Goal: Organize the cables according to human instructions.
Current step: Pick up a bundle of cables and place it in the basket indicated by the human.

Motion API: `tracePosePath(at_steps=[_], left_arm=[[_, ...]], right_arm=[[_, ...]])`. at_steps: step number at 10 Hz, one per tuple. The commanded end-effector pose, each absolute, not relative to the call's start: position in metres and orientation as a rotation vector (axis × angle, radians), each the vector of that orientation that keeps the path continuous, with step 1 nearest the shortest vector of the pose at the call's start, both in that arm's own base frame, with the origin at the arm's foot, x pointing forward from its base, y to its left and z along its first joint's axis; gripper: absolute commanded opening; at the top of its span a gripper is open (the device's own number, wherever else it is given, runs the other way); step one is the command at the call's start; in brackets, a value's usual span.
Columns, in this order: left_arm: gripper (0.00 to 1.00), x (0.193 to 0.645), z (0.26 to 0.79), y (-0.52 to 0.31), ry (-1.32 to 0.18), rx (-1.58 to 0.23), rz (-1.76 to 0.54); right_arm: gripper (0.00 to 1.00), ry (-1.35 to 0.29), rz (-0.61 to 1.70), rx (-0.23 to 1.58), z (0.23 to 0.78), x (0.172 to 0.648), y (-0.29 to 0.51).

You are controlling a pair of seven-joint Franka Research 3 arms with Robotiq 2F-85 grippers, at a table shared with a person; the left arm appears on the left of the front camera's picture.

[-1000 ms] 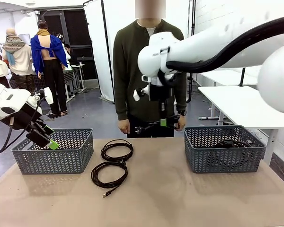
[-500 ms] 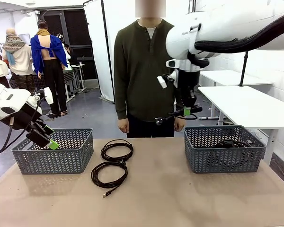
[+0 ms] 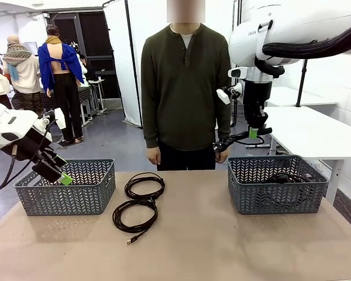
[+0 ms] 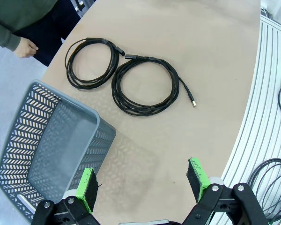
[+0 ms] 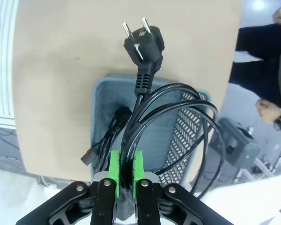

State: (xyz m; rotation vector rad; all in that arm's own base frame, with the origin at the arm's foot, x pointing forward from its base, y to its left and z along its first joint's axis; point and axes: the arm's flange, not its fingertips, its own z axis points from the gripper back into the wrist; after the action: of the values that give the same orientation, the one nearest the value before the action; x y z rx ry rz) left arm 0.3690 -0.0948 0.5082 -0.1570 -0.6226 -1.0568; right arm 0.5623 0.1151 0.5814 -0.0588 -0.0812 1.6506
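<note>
Roughly halfway through, by my count.

- **Lower middle, front view:** the near coil (image 4: 141, 111) and far coil (image 4: 87, 86) lie touching each other on the table (image 3: 222, 246), between the baskets and unsorted. The near coil's small plug end points toward the bottom edge.
- **Lower left:** the left basket (image 3: 76, 196) looks empty in the left wrist view. The left gripper (image 4: 142, 180) hangs by its left end with jaws wide apart, holding nothing.
- **Lower right:** the right basket (image 3: 269, 196) already has one cable (image 3: 284, 176) inside.
- **Above the right basket:** the right gripper (image 3: 254, 134) has its jaws clamped on the held cable (image 5: 145, 117). The loops dangle and a two-pin plug (image 5: 143, 44) sticks out. Its wrist view looks straight down into that basket, so I take a drop there to be the step in hand.
- **Left to do, as I judge it:** let this cable go, then move the two coils to whichever basket the person (image 3: 184, 88) indicates.
- **Far edge, centre:** the person stands with arms down and hands near the table rim. I see no pointing.

**Surface:** a plain tan top, matte.

**Room beyond:** grey floor (image 3: 105, 143), a white screen (image 3: 134, 58) at upper middle, and white tables (image 3: 304, 126) at right.
</note>
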Motion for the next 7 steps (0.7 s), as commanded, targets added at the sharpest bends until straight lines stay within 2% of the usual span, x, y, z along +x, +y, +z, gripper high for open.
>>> tracePosePath(at_steps=[1,7], left_arm=[[1.0,0.3704,0.5075,-0.0923,-0.628,-0.177,-1.064],[1.0,0.3704,0.5075,-0.0923,-0.628,-0.177,-1.064]], right_arm=[[0.0,-0.086,1.658,-0.051,0.5812,0.5647,0.1204],[0.0,-0.079,1.658,-0.054,0.5787,0.5629,0.1196]])
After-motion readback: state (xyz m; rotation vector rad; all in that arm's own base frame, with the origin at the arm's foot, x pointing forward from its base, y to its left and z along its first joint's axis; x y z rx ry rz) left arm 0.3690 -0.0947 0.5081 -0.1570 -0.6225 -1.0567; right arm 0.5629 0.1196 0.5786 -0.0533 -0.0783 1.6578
